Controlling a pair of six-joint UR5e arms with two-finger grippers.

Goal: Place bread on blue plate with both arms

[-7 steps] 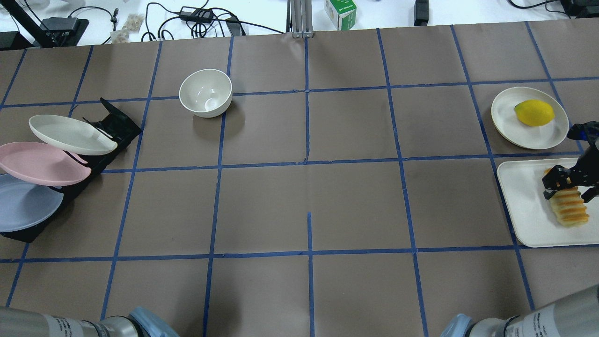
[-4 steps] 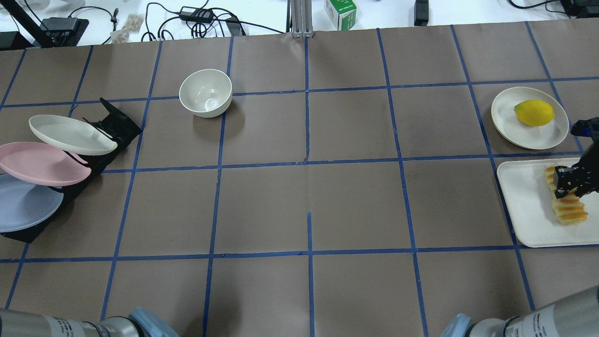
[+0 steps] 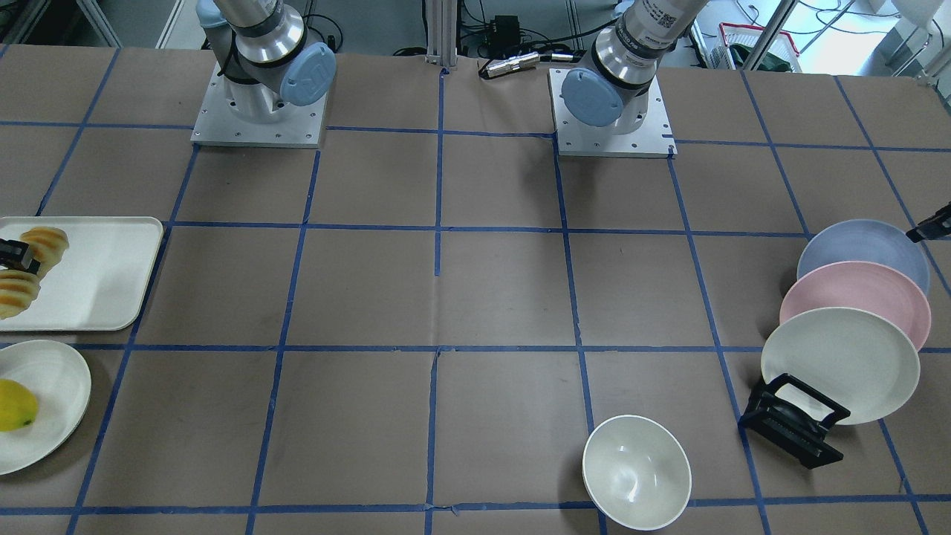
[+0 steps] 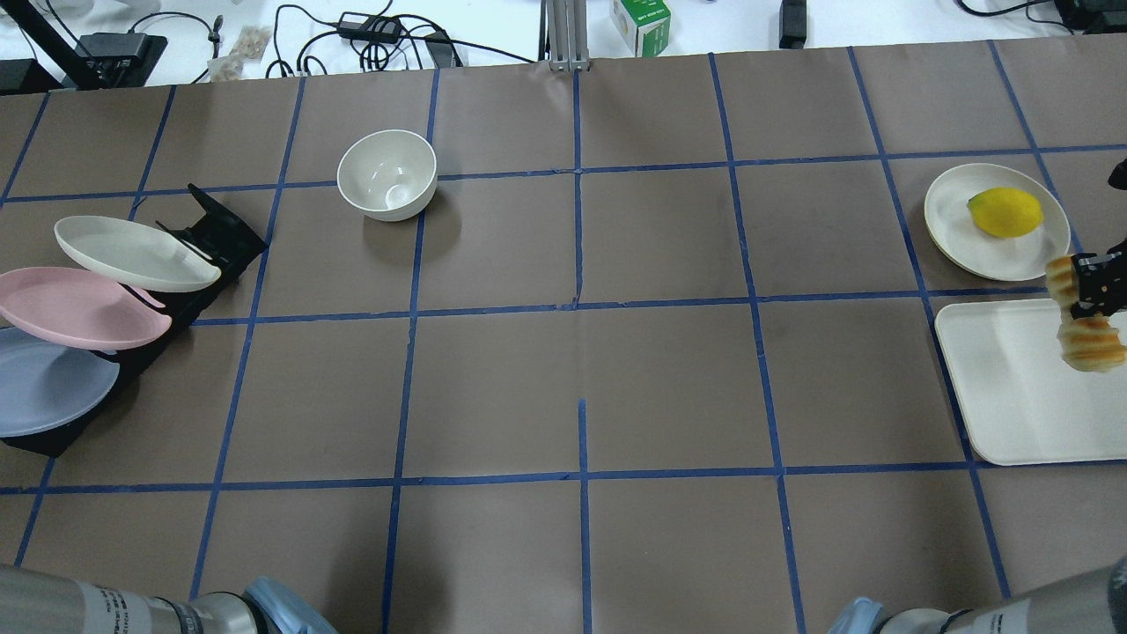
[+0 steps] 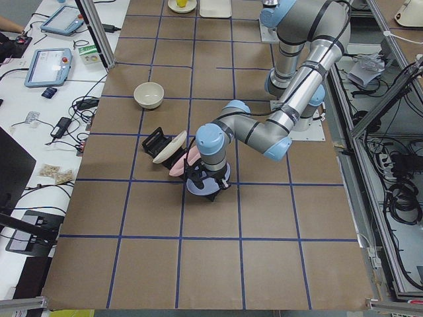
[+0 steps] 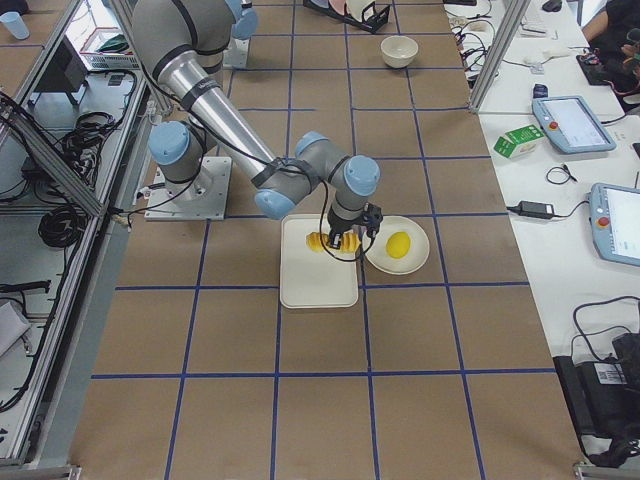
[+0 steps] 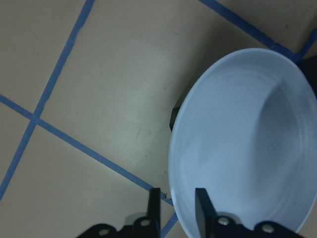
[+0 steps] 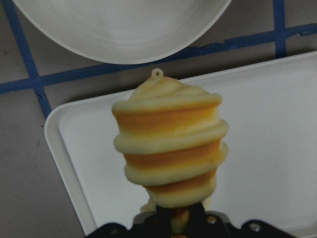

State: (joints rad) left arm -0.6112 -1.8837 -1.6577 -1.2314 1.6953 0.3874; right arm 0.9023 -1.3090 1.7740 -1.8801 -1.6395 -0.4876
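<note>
- My right hand [image 8: 181, 218] is clamped on the bread [image 8: 171, 148] near its middle, at the far right of the overhead view.
- The bread hangs in the air over the upper end of the white tray [image 4: 995, 396] — one end of the loaf points to the top of the wrist camera's view.
- Just above the tray in the overhead view is a white plate [image 4: 955, 220] with a lemon [image 4: 1004, 211] on it.
- My left hand [image 7: 176, 208] is narrow but not closed: one finger is outside the rim of the blue plate [image 7: 242, 148], the other is over its face, and there is a gap on each side of the rim.
- The blue plate leans in a black rack [image 4: 216, 233] at the left edge of the overhead view — lowest in a row with a pink plate [image 4: 79, 308] and a cream plate [image 4: 132, 254].
- A white bowl [image 4: 387, 173] stands on the desk [image 4: 581, 370], upper left of centre, apart from everything else.
</note>
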